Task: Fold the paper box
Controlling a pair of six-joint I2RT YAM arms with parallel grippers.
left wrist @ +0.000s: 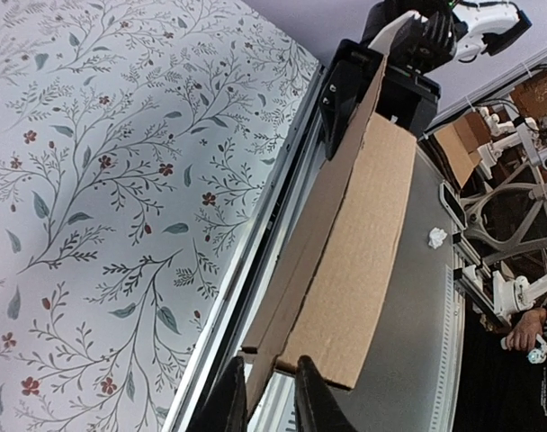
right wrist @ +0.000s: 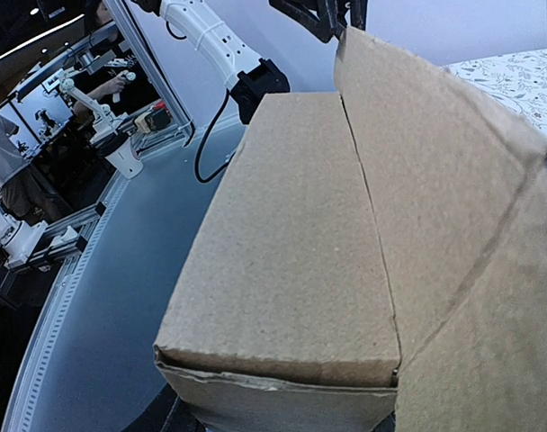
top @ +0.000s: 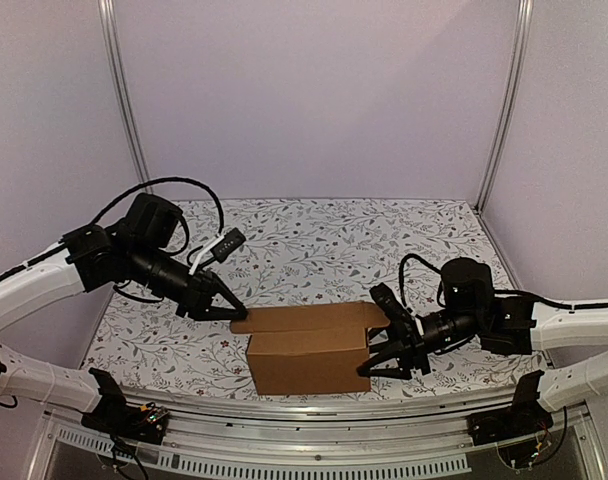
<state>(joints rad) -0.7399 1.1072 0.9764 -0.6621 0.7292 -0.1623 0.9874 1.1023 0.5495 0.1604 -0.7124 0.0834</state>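
Observation:
The paper box [top: 309, 358] is plain brown cardboard, an elongated box held up in the air over the table's front edge with its long lid flap [top: 304, 318] raised at the back. My left gripper [top: 231, 312] is at the flap's left end. In the left wrist view its narrow jaws [left wrist: 271, 396] straddle the flap's corner [left wrist: 260, 360], with a sliver of gap beside one finger. My right gripper [top: 377, 345] grips the box's right end, one finger above and one below. The box [right wrist: 291, 252] fills the right wrist view and hides those fingers.
The table has a floral cloth [top: 324, 235]. A metal rail [top: 304, 412] runs along the front edge just below the box. Pale enclosure walls and metal posts [top: 124, 110] close in the back and sides.

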